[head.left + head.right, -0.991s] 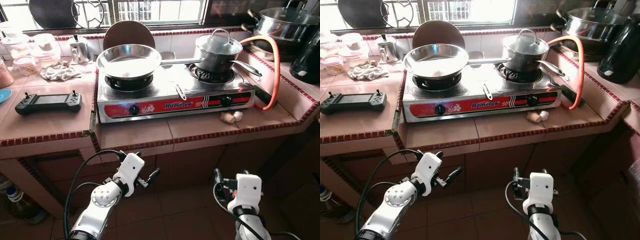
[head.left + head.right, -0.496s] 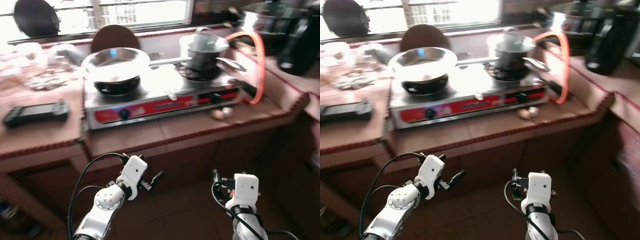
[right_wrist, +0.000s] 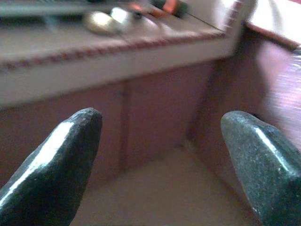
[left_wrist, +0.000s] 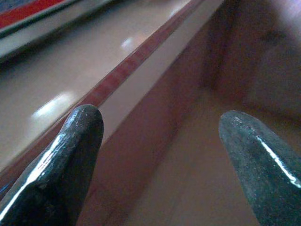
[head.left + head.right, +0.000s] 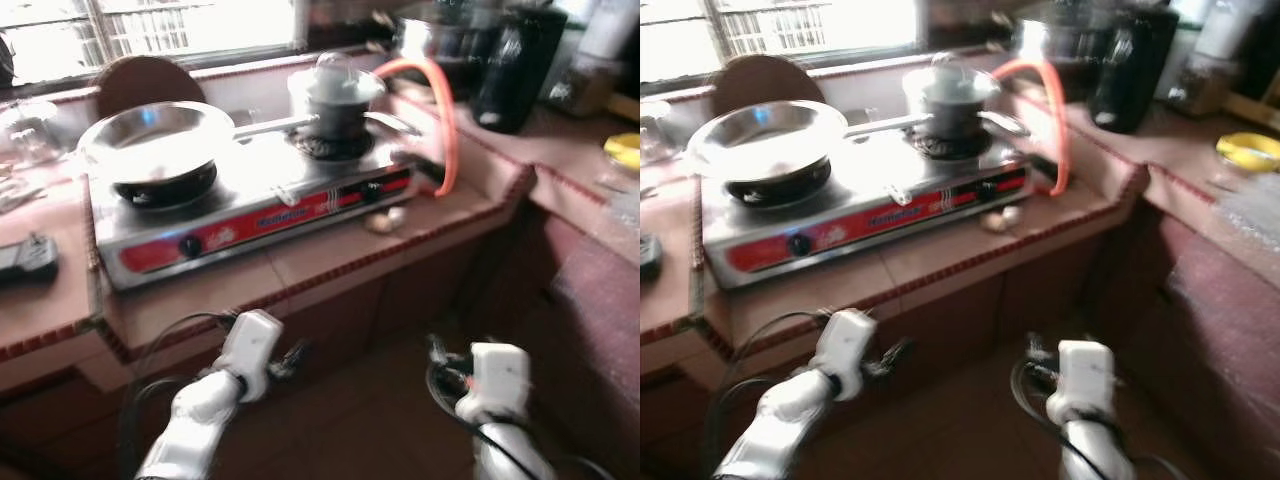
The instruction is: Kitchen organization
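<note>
Both arms hang low in front of the tiled counter [image 5: 330, 260], below its edge. My left gripper [image 4: 160, 122] is open, nothing between its fingers, facing the counter's red-trimmed edge. My right gripper [image 3: 160, 123] is open too and empty, facing the counter front near the corner. On the counter stands a red-fronted gas stove [image 5: 250, 200] with a steel pan [image 5: 155, 140] on its left burner and a lidded pot [image 5: 335, 95] on its right. Some garlic [image 5: 385, 220] lies in front of the stove. The picture is blurred.
An orange gas hose [image 5: 442, 110] loops beside the stove. A black jug [image 5: 505, 65] and a large pot [image 5: 440, 40] stand at the back right. The counter turns along the right side, with a yellow dish [image 5: 622, 150] on it. A black controller [image 5: 25, 260] lies at far left.
The whole view has swung to the right, bringing the right-hand counter and yellow dish into sight. Both arms stay low with open grippers.
</note>
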Tool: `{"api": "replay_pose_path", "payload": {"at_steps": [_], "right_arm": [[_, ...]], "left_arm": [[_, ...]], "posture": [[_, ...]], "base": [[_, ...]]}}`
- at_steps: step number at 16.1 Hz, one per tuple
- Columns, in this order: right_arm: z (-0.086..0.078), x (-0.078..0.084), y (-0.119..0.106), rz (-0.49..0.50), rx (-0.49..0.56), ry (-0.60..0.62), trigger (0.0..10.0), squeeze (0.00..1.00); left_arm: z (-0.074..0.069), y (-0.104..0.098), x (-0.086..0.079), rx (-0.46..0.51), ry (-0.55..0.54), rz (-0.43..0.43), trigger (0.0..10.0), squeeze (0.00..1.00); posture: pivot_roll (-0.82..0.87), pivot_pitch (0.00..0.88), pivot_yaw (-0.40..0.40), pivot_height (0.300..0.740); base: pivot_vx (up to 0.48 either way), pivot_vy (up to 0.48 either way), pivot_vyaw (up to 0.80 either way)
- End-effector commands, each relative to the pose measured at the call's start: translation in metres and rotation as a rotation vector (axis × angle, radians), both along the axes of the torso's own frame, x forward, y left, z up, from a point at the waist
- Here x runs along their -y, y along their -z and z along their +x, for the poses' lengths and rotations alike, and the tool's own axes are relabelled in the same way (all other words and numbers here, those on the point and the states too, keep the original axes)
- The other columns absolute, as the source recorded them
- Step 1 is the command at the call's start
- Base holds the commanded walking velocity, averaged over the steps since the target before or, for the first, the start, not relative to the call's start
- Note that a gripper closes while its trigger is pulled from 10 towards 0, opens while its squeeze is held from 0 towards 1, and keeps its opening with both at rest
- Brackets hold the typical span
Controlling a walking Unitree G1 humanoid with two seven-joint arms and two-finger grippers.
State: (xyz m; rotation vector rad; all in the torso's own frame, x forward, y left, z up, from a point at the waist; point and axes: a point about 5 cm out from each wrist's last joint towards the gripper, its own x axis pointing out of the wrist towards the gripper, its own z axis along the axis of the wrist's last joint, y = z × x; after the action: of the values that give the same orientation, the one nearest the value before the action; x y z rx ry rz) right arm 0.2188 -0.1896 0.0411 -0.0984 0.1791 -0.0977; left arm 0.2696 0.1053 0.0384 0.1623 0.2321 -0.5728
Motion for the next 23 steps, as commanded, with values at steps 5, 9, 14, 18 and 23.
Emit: {"api": "replay_pose_path", "payload": {"at_steps": [5,9,14,18,23], "right_arm": [[0.007,-0.005,-0.012,-0.003,0.041,-0.035,10.0,0.0],[0.005,0.0,-0.015,-0.025,0.042,-0.027,10.0,0.0],[0.001,0.0,-0.017,-0.044,0.047,-0.025,10.0,0.0],[0.002,-0.002,-0.021,-0.05,0.059,-0.033,10.0,0.0],[0.002,-0.008,-0.023,-0.057,0.072,-0.042,10.0,0.0]], "left_arm": [[-0.001,0.0,-0.006,-0.009,-0.01,-0.005,10.0,0.0],[0.003,0.002,-0.009,-0.027,-0.005,-0.009,10.0,0.0],[0.005,0.002,-0.011,-0.032,-0.001,-0.002,10.0,0.0],[0.006,0.001,-0.013,-0.031,0.002,0.002,10.0,0.0],[0.006,0.002,-0.019,-0.032,0.0,0.026,10.0,0.0]], "posture": [[0.07,0.0,-0.042,0.74],[0.06,0.0,-0.037,0.74],[0.05,0.0,-0.027,0.74],[0.05,0.0,-0.018,0.74],[0.06,0.0,-0.012,0.74]], "base": [[0.0,0.0,0.0],[0.0,-0.068,0.0],[0.0,-0.428,0.0],[0.0,-0.392,0.0],[0.0,-0.367,0.0]]}}
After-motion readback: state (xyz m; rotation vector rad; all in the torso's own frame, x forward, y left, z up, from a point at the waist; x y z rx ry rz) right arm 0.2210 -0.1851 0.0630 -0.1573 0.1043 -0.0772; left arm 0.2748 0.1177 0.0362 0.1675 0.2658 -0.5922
